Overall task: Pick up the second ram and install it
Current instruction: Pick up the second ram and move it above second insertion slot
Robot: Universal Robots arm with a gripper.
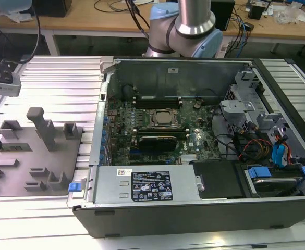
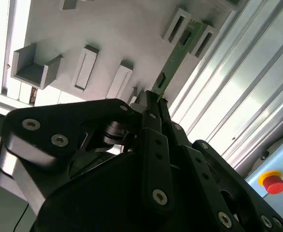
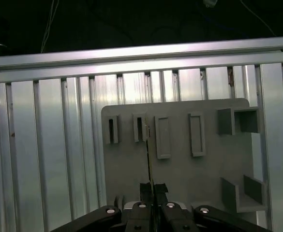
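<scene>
A ribbed aluminium table (image 1: 53,78) lies under everything. The second ram (image 2: 175,58), a long narrow green circuit-board stick, is clamped at its near end between the closed fingers of my black gripper (image 2: 156,99). Its far end reaches a slot of the grey moulded holder tray (image 2: 107,34); whether it is seated there I cannot tell. On the exterior view's right of that tray stands the open black computer case (image 1: 194,213)

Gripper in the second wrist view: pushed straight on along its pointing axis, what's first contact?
Likely the grey holder tray. The gripper, shut on the second ram, points straight down, across the stick, whose far end sits at a tray slot. Whether that end is seated or just above it cannot be told.
</scene>
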